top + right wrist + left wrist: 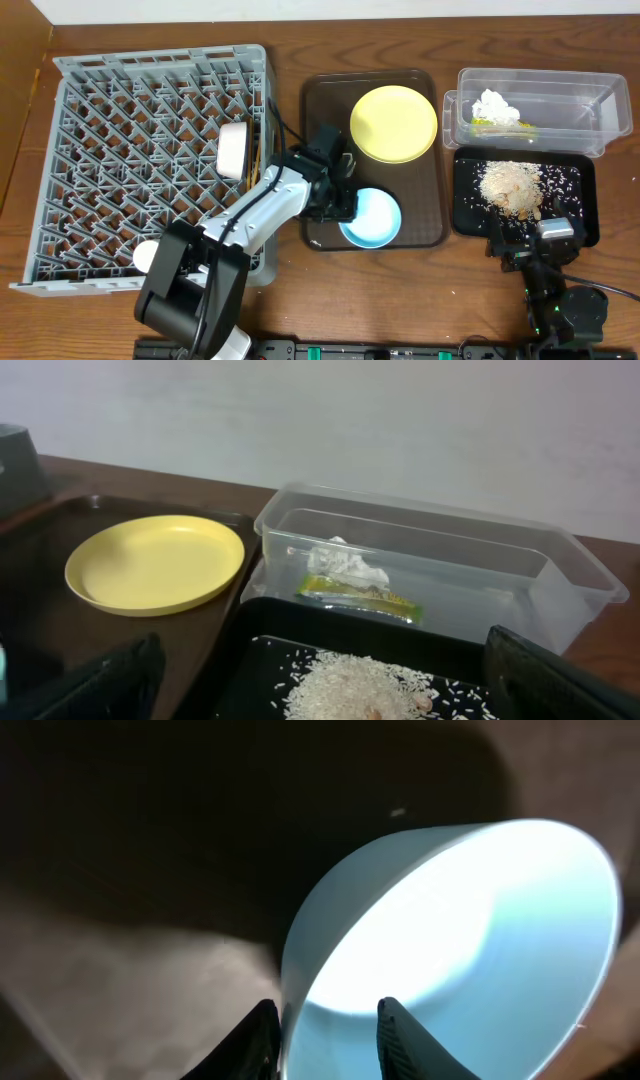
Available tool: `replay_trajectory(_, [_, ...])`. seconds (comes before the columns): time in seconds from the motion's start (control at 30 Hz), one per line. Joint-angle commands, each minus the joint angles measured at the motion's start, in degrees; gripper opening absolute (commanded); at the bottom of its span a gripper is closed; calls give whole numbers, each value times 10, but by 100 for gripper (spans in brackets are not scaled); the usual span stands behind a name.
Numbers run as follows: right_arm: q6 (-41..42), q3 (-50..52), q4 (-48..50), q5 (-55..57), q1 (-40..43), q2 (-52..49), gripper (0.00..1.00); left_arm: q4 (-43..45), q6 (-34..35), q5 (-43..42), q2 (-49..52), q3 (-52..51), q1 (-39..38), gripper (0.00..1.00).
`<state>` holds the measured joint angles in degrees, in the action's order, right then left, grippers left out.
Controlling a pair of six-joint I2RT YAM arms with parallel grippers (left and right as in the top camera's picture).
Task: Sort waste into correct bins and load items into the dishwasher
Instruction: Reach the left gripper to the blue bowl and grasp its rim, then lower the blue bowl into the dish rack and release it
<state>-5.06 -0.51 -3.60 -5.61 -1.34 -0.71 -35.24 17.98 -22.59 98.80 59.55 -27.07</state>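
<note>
The light-blue bowl [375, 218] [470, 920] sits at the front of the brown tray. My left gripper [338, 207] [325, 1012] straddles its left rim: one finger [262, 1038] lies against the outer wall, the other [400, 1038] stands inside with a gap, so it is open. The yellow plate [393, 123] [155, 563] lies behind it. The white cup [232, 150] stands in the grey dish rack [120, 120]. The clear tub [575, 105] [500, 575] holds tissue [497, 106] [345, 563] and the wrapper [365, 597]. My right gripper [515, 235] [335, 695] hangs open over the rice [510, 185] [360, 685] in the black tray [575, 200].
The brown serving tray [320, 110] lies between the rack and the bins. A white round item [146, 256] shows at the rack's front, partly under my left arm. Thin brown sticks [261, 150] lean beside the cup. Bare wooden table lies along the back edge.
</note>
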Motion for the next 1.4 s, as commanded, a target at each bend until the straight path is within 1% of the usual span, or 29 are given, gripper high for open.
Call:
replay_trajectory(0.0, [-6,2,-1,-3,2,3,99,14,-3,-32,20,-3,-3,34])
replay_trajectory(0.1, [-6,2,-1,-2,2,3,99,16,-3,-39,49,-3,-3,33])
replay_trajectory(0.2, [-6,2,-1,-3,2,3,99,20,-3,-61,76,-3,-3,21])
replay_trajectory(0.27, [-6,2,-1,-2,2,3,99,26,-3,-71,82,-3,-2,9])
replay_trajectory(0.37, [-6,2,-1,-3,2,3,99,18,4,-70,71,9,1,8])
replay_trajectory(0.47, [-6,2,-1,-3,2,3,99,-19,3,-49,36,35,11,7])
replay_trajectory(0.57, [-6,2,-1,-3,2,3,99,-71,3,49,-25,62,21,8])
replay_trajectory(0.63, [-6,2,-1,-3,2,3,99,-122,12,178,-81,79,28,8])
replay_trajectory(0.73, [-6,2,-1,-3,2,3,99,-185,58,377,-157,85,33,8])
replay_trajectory(0.77, [-6,2,-1,-2,2,3,99,-216,87,448,-182,85,33,8])
replay_trajectory(0.87, [-6,2,-1,-3,2,3,99,-316,198,599,-239,84,33,7])
replay_trajectory(0.97, [-6,2,-1,-2,2,3,99,-401,302,714,-274,82,33,8])
replay_trajectory(1.03, [-6,2,-1,-3,2,3,99,-445,365,779,-283,79,33,8])
replay_trajectory(1.1, [-6,2,-1,-3,2,3,99,-461,396,815,-284,72,33,8])
replay_trajectory(1.17, [-6,2,-1,-3,2,3,99,-448,398,821,-280,62,33,8])
replay_trajectory(1.3, [-6,2,-1,-2,2,3,99,-437,398,868,-245,36,33,8])
replay_trajectory(1.37, [-6,2,0,-3,2,3,99,-438,398,868,-221,33,33,8])
